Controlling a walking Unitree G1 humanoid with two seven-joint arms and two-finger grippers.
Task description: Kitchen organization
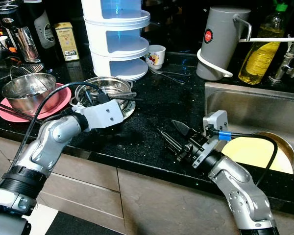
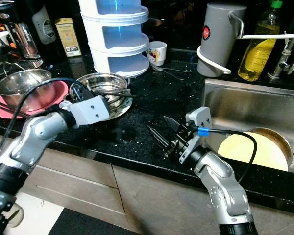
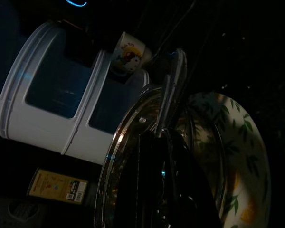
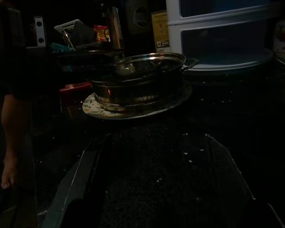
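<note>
still early: i am reaching my left gripper (image 1: 118,99) into the steel pot (image 1: 108,88) on its leaf plate (image 1: 128,109), grip unclear, while my right gripper (image 1: 178,136) is hovering spread and empty over the black counter (image 1: 152,98); dishes are awaiting sorting.

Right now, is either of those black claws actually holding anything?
The right gripper is open over the bare black counter, holding nothing. The left gripper reaches into the steel pot; any grip is hidden.

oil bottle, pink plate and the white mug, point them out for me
oil bottle (image 1: 259,58), left eye view, yellow body
pink plate (image 1: 59,105), left eye view, bare right rim
white mug (image 1: 156,55), left eye view, side wall
</note>
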